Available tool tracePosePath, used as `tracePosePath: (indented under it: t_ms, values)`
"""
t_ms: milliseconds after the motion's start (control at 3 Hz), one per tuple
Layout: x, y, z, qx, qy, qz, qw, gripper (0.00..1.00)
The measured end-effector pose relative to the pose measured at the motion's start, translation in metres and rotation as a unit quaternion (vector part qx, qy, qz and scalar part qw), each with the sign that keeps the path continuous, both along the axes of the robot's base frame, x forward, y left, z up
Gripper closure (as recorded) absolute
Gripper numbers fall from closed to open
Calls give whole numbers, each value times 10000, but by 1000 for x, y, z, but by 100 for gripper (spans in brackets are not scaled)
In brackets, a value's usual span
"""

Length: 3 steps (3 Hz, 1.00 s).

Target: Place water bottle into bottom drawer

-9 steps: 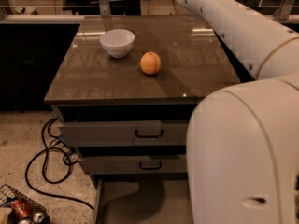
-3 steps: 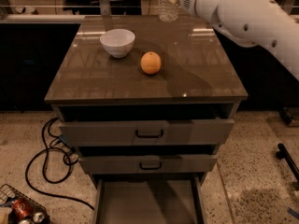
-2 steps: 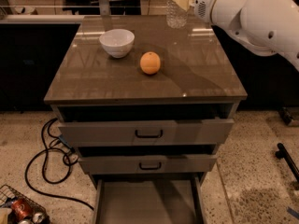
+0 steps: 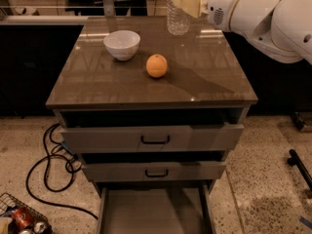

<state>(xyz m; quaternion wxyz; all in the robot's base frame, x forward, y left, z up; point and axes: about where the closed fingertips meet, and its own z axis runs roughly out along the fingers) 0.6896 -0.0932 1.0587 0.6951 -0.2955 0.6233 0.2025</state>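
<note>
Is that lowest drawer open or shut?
Open: the bottom drawer is pulled out, grey floor showing. The gripper is up beside the water bottle.

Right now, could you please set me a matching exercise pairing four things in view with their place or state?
Things:
1. bowl
2. orange
3. bottle
4. bottom drawer

Places or states:
A. pulled open, lowest of three
B. in the gripper, at the rear of the top
C. white, standing left on the top
D. near the middle of the top, right of the bowl

Pairs: 1-C, 2-D, 3-B, 4-A.
</note>
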Motion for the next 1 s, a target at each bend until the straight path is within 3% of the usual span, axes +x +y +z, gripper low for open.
tracePosePath:
  t_ms: [333,667,1000]
  values:
    - [0,0,0,0,0,1,10000,100]
    - [-16,2,-1,-50,119,253,9996,100]
    - [-63,0,-7,-266,381,757,9960,100]
